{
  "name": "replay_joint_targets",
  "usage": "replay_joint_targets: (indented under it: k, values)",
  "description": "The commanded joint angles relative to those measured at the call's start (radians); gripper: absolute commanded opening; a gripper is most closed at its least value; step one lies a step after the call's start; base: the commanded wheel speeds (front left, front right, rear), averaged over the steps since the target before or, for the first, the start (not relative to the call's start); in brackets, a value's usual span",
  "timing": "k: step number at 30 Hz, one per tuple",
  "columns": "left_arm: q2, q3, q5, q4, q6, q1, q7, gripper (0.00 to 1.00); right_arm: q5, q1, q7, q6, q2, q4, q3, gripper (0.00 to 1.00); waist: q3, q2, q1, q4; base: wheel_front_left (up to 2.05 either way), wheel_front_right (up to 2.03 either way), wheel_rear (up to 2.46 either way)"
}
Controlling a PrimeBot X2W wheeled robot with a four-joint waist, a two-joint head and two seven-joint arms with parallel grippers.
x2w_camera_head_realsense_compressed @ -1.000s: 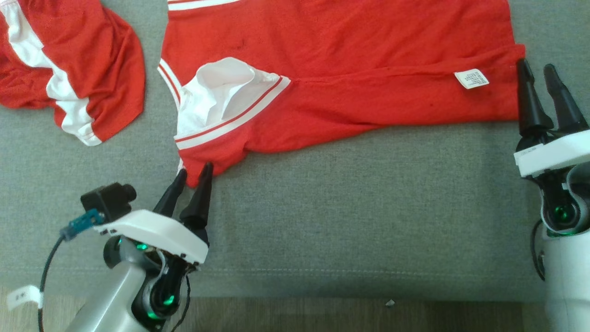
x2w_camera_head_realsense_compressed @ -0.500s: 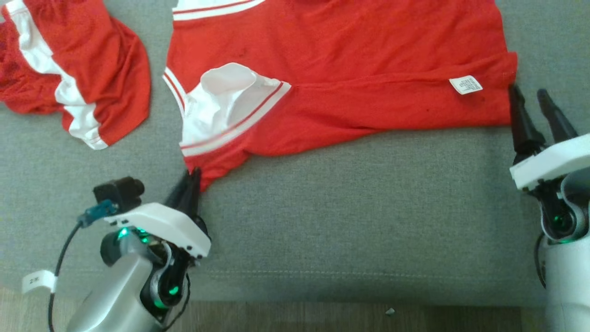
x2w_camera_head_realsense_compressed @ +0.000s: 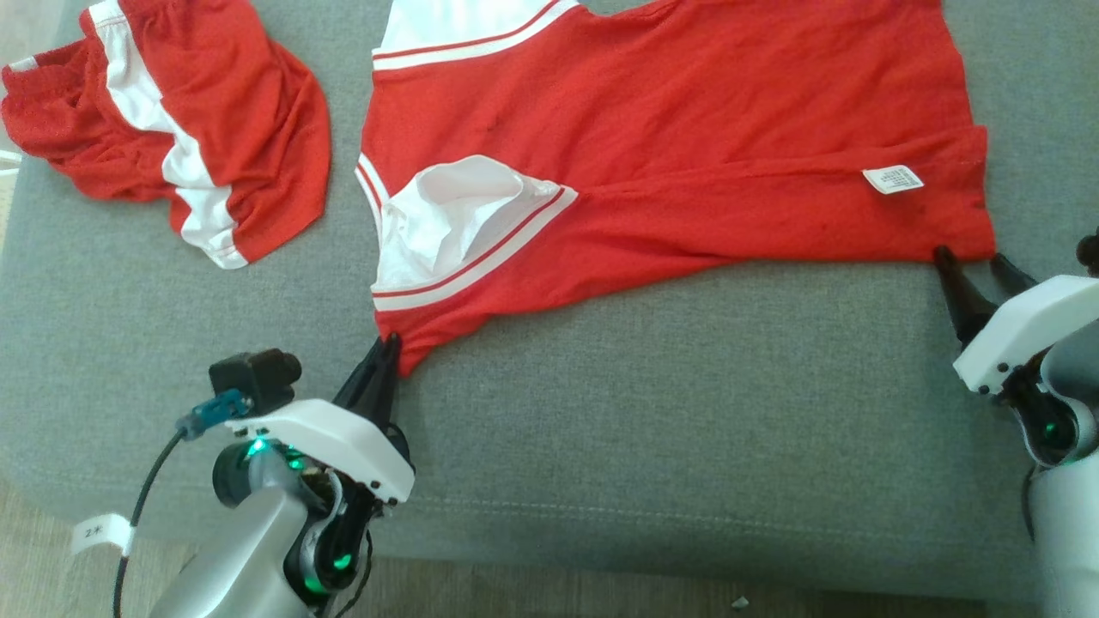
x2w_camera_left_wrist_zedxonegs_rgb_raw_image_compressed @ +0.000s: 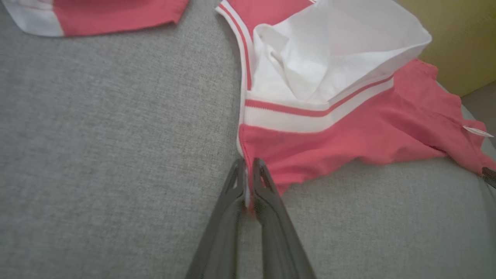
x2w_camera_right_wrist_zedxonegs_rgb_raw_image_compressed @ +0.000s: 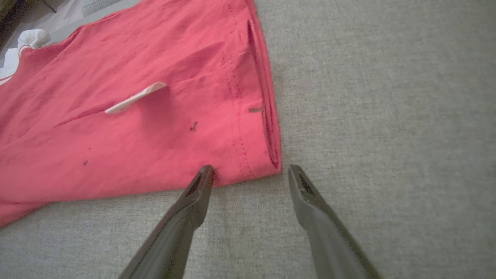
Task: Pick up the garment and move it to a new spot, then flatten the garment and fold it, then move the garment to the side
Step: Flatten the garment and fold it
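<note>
A red garment [x2w_camera_head_realsense_compressed: 670, 163] with white striped trim lies spread on the grey cushion [x2w_camera_head_realsense_compressed: 652, 412], its white-lined opening [x2w_camera_head_realsense_compressed: 446, 223] gaping at the left. My left gripper [x2w_camera_head_realsense_compressed: 386, 350] is shut on the garment's near left corner; in the left wrist view a sliver of red cloth [x2w_camera_left_wrist_zedxonegs_rgb_raw_image_compressed: 271, 174] shows pinched between the fingers of that gripper [x2w_camera_left_wrist_zedxonegs_rgb_raw_image_compressed: 248, 166]. My right gripper [x2w_camera_head_realsense_compressed: 974, 262] stands open at the near right corner, and in the right wrist view this gripper [x2w_camera_right_wrist_zedxonegs_rgb_raw_image_compressed: 250, 170] has its fingertips on either side of the hem corner [x2w_camera_right_wrist_zedxonegs_rgb_raw_image_compressed: 267, 162], apart from it. A white label [x2w_camera_head_realsense_compressed: 893, 178] sits near that corner.
A second red and white garment [x2w_camera_head_realsense_compressed: 197, 120] lies crumpled at the cushion's far left. The cushion's front edge [x2w_camera_head_realsense_compressed: 652, 575] runs along the bottom, with wooden floor [x2w_camera_head_realsense_compressed: 51, 549] below. A yellow surface [x2w_camera_left_wrist_zedxonegs_rgb_raw_image_compressed: 461, 42] shows beyond the cushion in the left wrist view.
My left gripper has shut on the garment's near left corner. The right gripper has drawn back to the near right corner, still open. The head camera has shifted, so the whole scene sits lower and rightward.
</note>
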Motion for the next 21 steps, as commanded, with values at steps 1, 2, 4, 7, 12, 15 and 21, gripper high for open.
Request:
replay_joint_targets:
  k: [1,2,4,7,12,15,21]
  values:
    - [0.018,0.028,0.014,-0.013,-0.003,-0.019,-0.015,0.0,0.008,-0.018,0.01,0.007,-0.012,-0.035,0.026,0.27,0.002,-0.0001,0.0,0.0,0.0,0.0,0.0]
    - [0.019,0.026,0.016,-0.009,-0.009,-0.025,-0.018,0.0,0.022,-0.023,0.017,0.007,-0.019,-0.041,0.033,0.0,0.005,-0.0001,0.0,0.0,0.0,0.0,0.0]
    - [0.023,0.026,0.019,-0.004,-0.013,-0.031,-0.021,0.0,0.036,-0.032,0.009,0.007,-0.028,-0.053,0.039,0.0,0.009,-0.0001,0.0,-0.004,0.0,0.0,0.0]
    - [0.03,0.027,0.023,0.002,-0.017,-0.039,-0.025,0.0,0.059,-0.039,-0.011,0.007,-0.045,-0.062,0.042,0.0,0.015,-0.0001,0.0,-0.012,0.0,0.0,0.0]
    - [0.041,0.027,0.029,0.006,-0.022,-0.048,-0.03,0.0,0.083,-0.024,-0.036,0.007,-0.069,-0.07,0.036,0.0,0.015,-0.0001,0.0,-0.019,0.0,0.0,0.0]
    - [0.055,0.027,0.034,0.01,-0.027,-0.049,-0.033,0.0,0.105,0.005,-0.05,0.007,-0.085,-0.081,0.026,0.0,0.008,-0.0001,0.0,-0.025,0.0,0.0,0.0]
    - [0.082,0.004,0.044,-0.013,-0.048,-0.03,-0.021,0.0,0.153,0.134,-0.038,0.007,-0.105,-0.159,-0.02,0.0,-0.012,-0.0001,0.0,-0.034,0.0,0.0,0.0]
